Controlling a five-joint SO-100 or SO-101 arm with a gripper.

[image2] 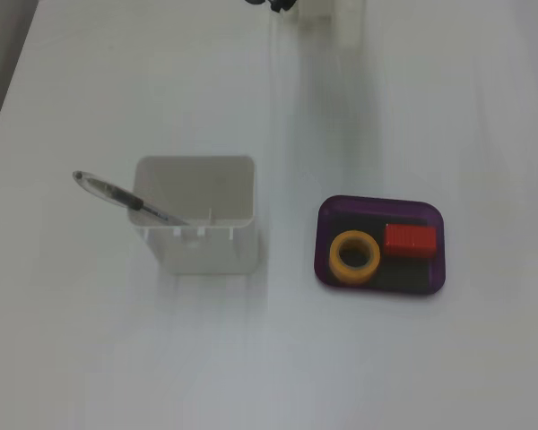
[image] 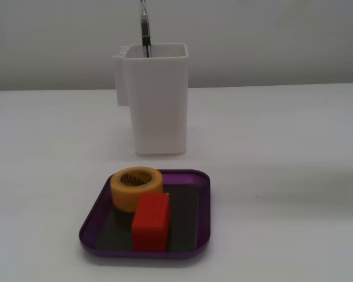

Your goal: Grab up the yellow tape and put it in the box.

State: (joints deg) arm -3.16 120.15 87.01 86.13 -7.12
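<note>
The yellow tape lies flat inside the purple box, in its far left corner, hollow core facing up. In a fixed view from above the tape sits in the lower left part of the box. A red rectangular block stands in the box right next to the tape, and it shows from above too. The gripper is out of view in the front view. From above, white and black parts of the arm and gripper show at the top edge.
A tall white container with a pen stands just behind the box. From above the container is left of the box and the pen leans out to the left. White table all around.
</note>
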